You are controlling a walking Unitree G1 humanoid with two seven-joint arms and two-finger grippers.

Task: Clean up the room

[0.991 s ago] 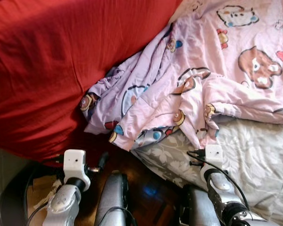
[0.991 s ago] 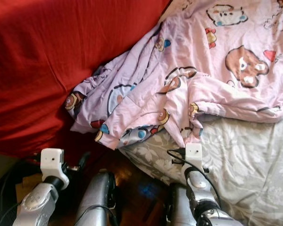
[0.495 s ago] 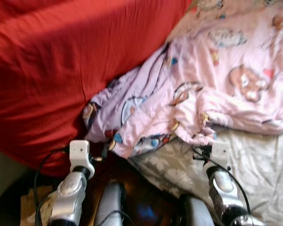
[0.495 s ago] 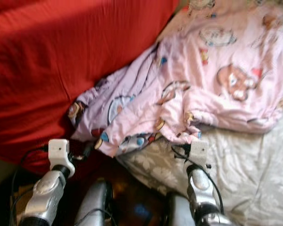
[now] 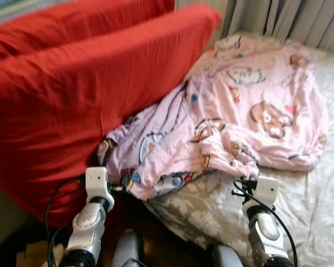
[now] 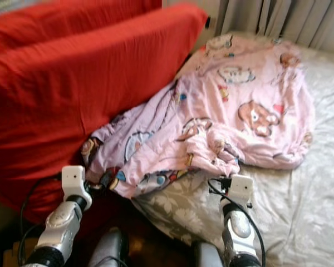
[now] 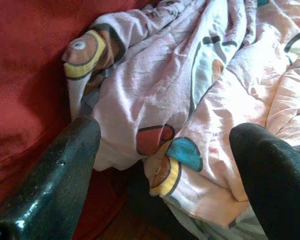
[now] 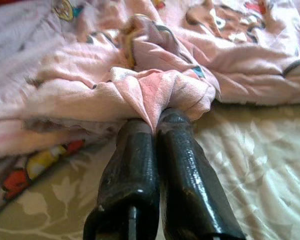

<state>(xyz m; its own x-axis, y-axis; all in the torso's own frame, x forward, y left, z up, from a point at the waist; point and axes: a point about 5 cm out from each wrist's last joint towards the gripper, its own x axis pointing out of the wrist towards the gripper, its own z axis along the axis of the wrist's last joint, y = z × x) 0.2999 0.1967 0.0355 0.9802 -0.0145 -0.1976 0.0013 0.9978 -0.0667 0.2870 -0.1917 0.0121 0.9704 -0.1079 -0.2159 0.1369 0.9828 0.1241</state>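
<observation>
Pink cartoon-print blanket (image 5: 234, 117) lies rumpled on grey floral bedsheet (image 5: 317, 206), its left edge against the red cushion (image 5: 72, 94). Right gripper (image 8: 155, 125) pinches a blanket fold, fingertips in plain view. Left gripper (image 7: 165, 150) spread wide at the blanket's hanging corner, touching nothing. Head views blurred.

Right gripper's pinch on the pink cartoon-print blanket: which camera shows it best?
The right wrist view: the right gripper is shut on a bunched fold of the pink cartoon-print blanket. The eye views show the blanket spread over the bed, the pinch too small to judge. The left wrist view shows the blanket's other edge.
</observation>
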